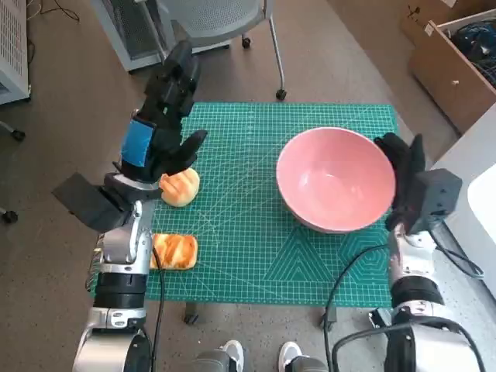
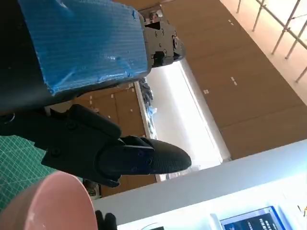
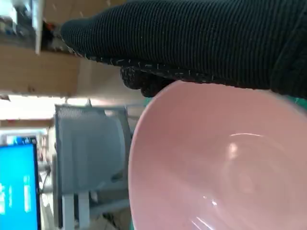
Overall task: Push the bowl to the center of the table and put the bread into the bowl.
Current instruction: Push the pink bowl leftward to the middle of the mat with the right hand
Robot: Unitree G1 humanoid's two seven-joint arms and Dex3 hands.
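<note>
Gloved robot hand (image 3: pixel 201 43) (right) against pink bowl (image 3: pixel 220 163).

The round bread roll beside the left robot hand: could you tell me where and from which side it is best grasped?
Probably across the domed middle of the round bread roll, coming from above. It lies flat on the green mat, apart from the other bread, and its top is exposed. The left robot hand hangs right at its far edge.

Bowl (image 1: pixel 335 180) right of both breads (image 1: pixel 179 187) on mat (image 1: pixel 256 248).
</note>
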